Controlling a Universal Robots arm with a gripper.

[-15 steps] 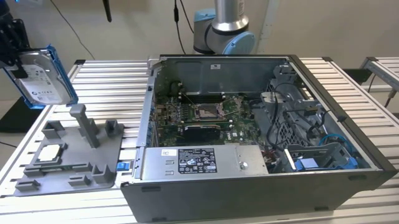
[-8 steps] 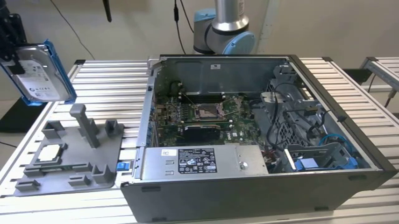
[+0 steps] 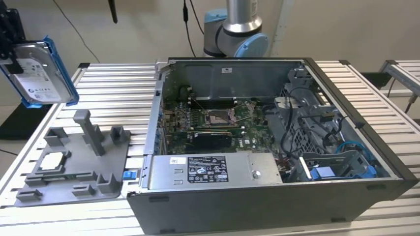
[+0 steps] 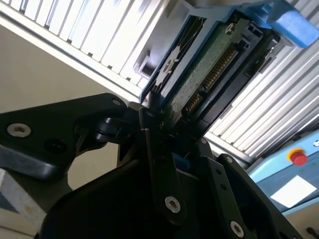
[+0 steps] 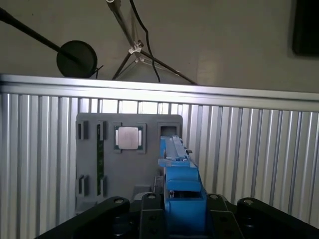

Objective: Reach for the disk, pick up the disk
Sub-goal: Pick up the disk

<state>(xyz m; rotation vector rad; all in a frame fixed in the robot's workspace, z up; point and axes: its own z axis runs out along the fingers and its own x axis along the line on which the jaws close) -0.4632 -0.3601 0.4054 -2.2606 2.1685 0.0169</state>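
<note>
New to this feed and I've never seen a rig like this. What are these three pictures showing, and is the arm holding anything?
This is one robot arm, its base behind an open computer case on a slatted metal table. The exterior view comes from a camera off the arm; both wrist views come from cameras riding on the arm, looking past its black jaws. The jaws are shut on the disk, a silver drive in a blue bracket, held in the air at the exterior view's left. The second wrist view shows its green circuit-board side. The first wrist view looks along its blue edge at a grey holder tray on the table, where a small square chip sits.
</note>
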